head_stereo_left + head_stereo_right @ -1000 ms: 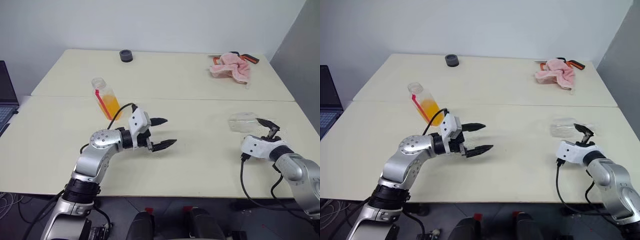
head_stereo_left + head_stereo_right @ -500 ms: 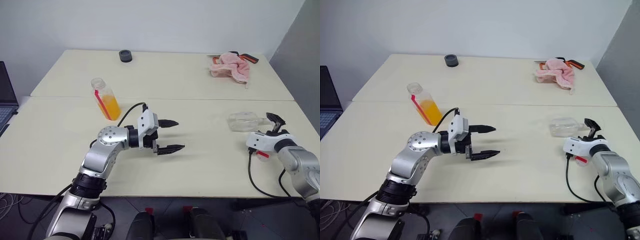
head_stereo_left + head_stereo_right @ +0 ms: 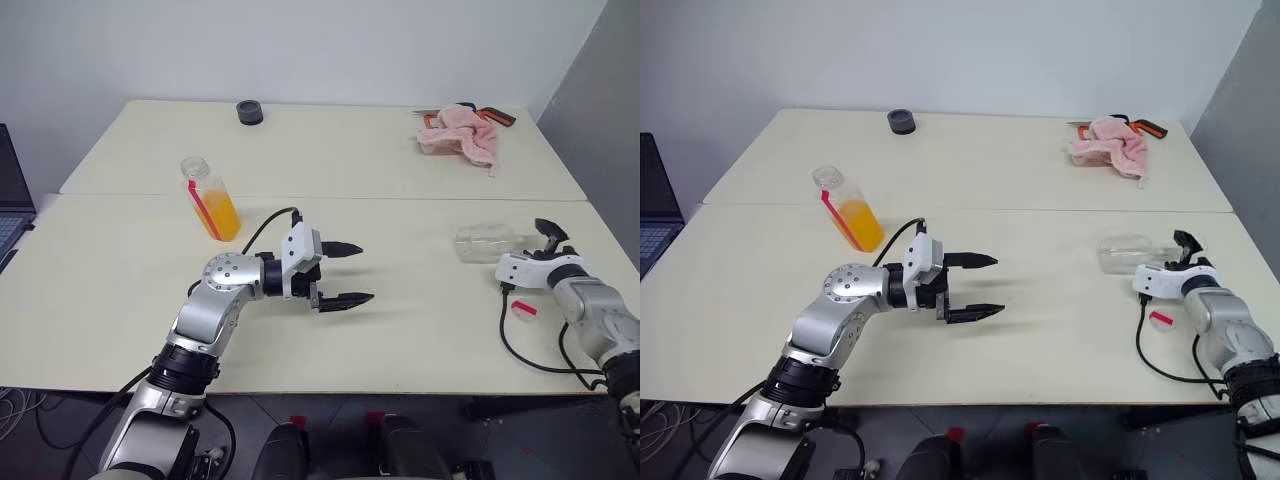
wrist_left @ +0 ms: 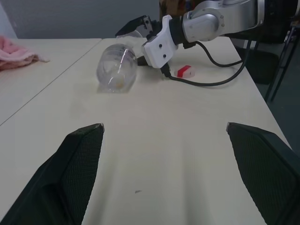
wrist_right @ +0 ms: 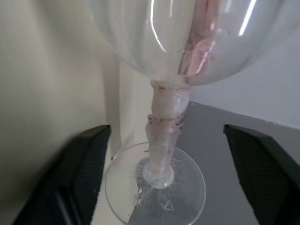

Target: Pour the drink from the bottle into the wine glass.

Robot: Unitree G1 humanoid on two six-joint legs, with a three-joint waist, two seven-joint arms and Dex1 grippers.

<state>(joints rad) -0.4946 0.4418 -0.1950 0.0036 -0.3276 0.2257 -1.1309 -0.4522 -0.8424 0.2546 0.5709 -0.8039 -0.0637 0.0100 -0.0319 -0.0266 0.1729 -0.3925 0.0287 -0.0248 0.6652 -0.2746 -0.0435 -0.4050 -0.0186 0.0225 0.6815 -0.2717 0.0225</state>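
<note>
**Wine glass down on its side, right tool lined up on the stem**

The wine glass (image 3: 487, 243) lies tipped over on the surface (image 3: 400, 330) near its right edge, so it must be stood up before any pouring. The right tool (image 5: 166, 140) sits at the stem, its fingers (image 5: 84, 164) apart on either side and not yet touching, probably the easiest place to grab the toppled glass. The bottle (image 3: 209, 198) stands upright and uncapped, well apart on the left, drink (image 3: 220, 214) filling its lower half. The left tool (image 3: 340, 273) hovers mid-surface with fingers spread wide, empty, seemingly waiting. A small red-and-white cap (image 3: 523, 309) lies near the right arm.
</note>
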